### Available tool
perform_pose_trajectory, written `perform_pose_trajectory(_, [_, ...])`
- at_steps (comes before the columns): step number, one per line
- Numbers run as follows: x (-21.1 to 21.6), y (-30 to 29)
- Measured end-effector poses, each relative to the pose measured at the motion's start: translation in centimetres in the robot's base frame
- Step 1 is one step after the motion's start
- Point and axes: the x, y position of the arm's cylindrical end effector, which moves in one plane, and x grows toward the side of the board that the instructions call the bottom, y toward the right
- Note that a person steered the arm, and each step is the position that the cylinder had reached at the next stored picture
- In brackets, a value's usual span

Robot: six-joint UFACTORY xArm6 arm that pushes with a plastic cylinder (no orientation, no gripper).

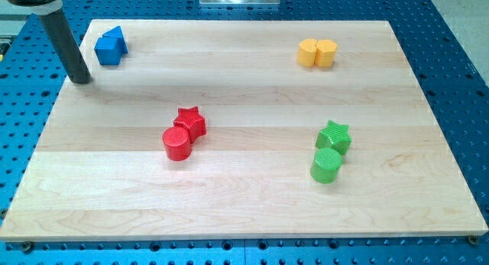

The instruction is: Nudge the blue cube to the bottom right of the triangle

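- A pale wooden board [244, 211] of glued, grained planks is lying on a blue perforated table [458, 82], taking up most of the view.
- Toward the view's bottom right, a ribbed green cylinder [325, 165] is standing, touching a green star [335, 136] just above it.
- Left of centre, a red cylinder [177, 143] is pressing against a red star [191, 121] at its upper right.
- Near the view's top right, two yellow blocks [317, 53] are sitting side by side, touching; their shapes are hard to make out.
- At the top left, the blue cube [108, 51] is sitting pressed against the blue triangle [114, 37], matt plastic, the cube at its lower left.
- My tip [80, 79] is resting at the board's left edge, just left of and below the blue pair, apart from them; it is a bare dark rod, holding nothing.
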Motion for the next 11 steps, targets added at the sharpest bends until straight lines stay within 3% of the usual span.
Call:
perform_pose_trajectory(8, [0.8, -1.6])
perform_pose_trajectory(9, [-0.6, -1.5])
perform_pose_trajectory(10, [-4.7, 5.6])
perform_pose_trajectory(11, [-2.6, 14.1])
